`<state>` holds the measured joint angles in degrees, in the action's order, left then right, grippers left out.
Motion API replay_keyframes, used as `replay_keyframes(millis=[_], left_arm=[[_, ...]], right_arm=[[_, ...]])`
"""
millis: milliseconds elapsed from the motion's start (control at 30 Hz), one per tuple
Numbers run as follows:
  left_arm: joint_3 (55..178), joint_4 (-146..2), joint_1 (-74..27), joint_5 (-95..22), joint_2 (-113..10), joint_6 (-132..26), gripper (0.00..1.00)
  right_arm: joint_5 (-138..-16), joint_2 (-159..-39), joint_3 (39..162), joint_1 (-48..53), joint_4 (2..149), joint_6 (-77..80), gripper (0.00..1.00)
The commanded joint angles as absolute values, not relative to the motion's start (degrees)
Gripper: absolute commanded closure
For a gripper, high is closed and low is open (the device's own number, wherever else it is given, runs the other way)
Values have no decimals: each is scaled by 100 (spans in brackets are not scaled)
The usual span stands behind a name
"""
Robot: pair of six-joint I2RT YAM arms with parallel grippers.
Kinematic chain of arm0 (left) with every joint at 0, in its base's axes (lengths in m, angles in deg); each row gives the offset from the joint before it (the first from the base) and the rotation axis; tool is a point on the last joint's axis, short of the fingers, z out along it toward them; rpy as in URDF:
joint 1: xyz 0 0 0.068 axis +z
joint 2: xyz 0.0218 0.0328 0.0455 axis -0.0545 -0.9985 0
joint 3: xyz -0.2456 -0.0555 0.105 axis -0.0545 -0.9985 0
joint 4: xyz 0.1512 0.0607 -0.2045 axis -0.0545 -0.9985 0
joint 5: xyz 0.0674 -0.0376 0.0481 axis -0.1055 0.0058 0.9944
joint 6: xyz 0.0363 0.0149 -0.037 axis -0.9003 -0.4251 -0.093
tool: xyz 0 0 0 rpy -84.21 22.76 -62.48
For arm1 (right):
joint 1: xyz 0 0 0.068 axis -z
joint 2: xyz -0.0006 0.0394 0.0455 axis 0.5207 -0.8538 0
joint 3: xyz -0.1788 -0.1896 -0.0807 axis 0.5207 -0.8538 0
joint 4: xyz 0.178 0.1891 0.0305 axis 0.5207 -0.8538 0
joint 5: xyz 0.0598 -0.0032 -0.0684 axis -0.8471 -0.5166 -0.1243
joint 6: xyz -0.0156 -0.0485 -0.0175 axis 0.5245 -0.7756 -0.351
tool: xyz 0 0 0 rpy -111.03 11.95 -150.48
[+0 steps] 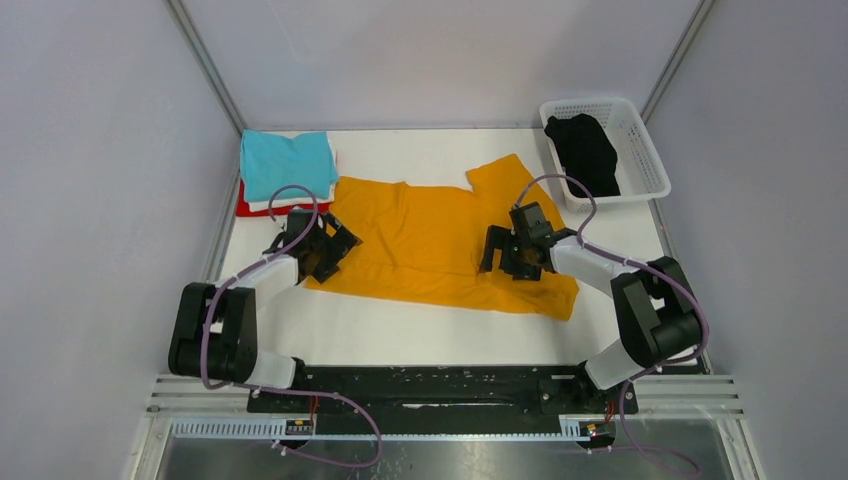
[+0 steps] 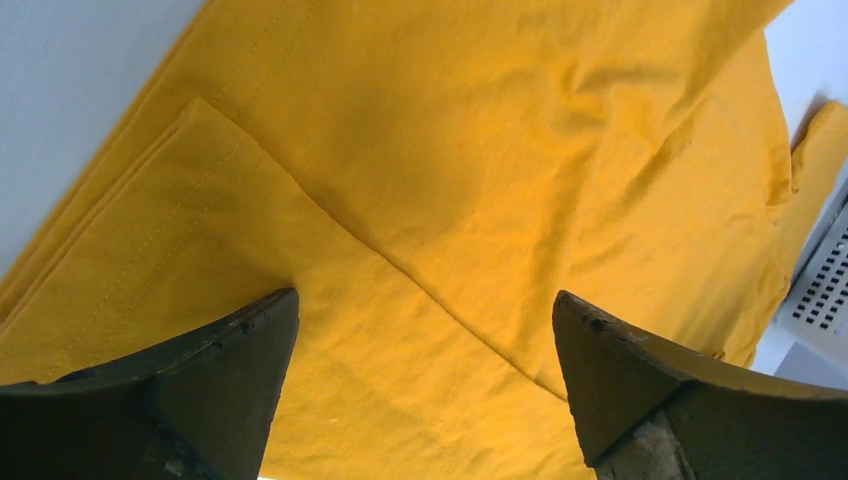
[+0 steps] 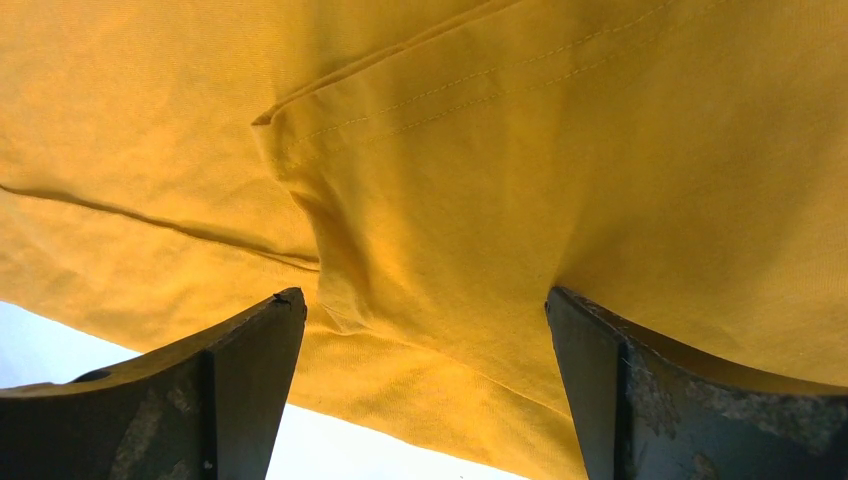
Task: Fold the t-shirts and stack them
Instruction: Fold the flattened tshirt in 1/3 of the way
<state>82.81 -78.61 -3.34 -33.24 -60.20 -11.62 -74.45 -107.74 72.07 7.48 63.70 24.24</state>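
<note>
The mustard-orange t-shirt point(image 1: 430, 235) lies spread across the middle of the white table, one sleeve pointing to the far right. My left gripper point(image 1: 325, 252) is open over its left edge, with orange cloth point(image 2: 420, 200) filling the gap between the fingers. My right gripper point(image 1: 512, 262) is open over the shirt's right part, above a hemmed fold point(image 3: 430, 150). A teal t-shirt point(image 1: 288, 163) lies folded on a white one point(image 1: 335, 160) and a red one point(image 1: 248, 207) at the far left. A black t-shirt point(image 1: 583, 150) is bunched in the basket.
A white plastic lattice basket point(image 1: 645, 145) stands at the far right corner; its wall shows in the left wrist view point(image 2: 825, 290). Grey walls close in the table on three sides. Bare white table point(image 1: 400, 330) lies in front of the orange shirt.
</note>
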Motion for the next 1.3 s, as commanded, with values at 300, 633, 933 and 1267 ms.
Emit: replay_keyframes(millis=[300,633,933,1267], left_arm=[[6609,-9113,-433,-3453,-4144,-903,1],[6226,-10075,-619,-3193,-2652,-633,1],[6110,-10669,-628,-3039,-1823,-602,1],[6470,-10603,-628,-3052,-1944,-732,1]], right_arm=[[-7613,-9625,6032,721,5786,2522,1],[-7733,-9138,5676,721,5572,2422,1],[-7959,-8780,5451,714,5344,2508,1],[-7903,-8335,5810,712,5201,2483,0]])
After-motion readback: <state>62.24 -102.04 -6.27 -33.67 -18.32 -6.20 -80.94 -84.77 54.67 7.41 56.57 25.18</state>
